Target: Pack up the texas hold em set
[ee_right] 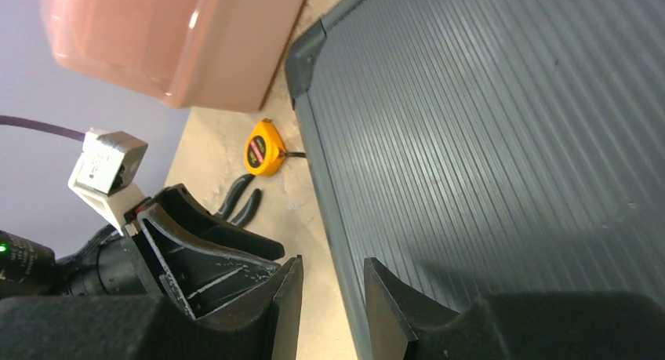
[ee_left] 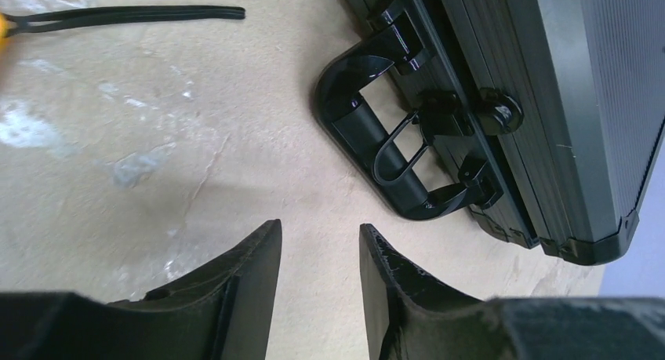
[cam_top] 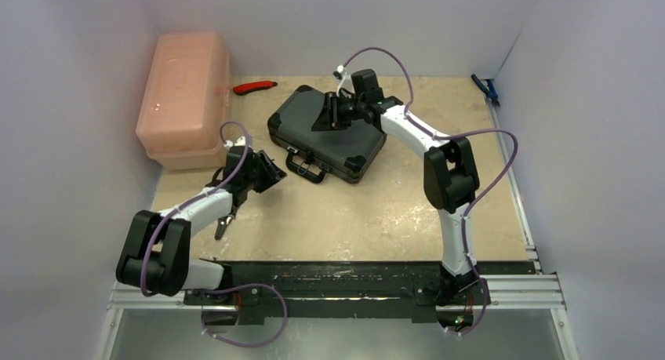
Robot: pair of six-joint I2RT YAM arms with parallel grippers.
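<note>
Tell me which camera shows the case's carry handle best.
Left wrist: the handle sits close up, sharp, latch beside it. The top view shows it small at the near edge of the case. The right wrist view shows only the ribbed lid, no handle.

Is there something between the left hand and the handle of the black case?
Nothing visible. Only bare table lies between the open left hand and the handle of the closed black case. A black strap lies well aside.

Ribbed matt case [ee_right: 510, 140], glossy black plastic handle [ee_left: 367, 144]; translucent pink plastic box [cam_top: 184, 85]; scuffed, blotchy tabletop [ee_left: 157, 211].
</note>
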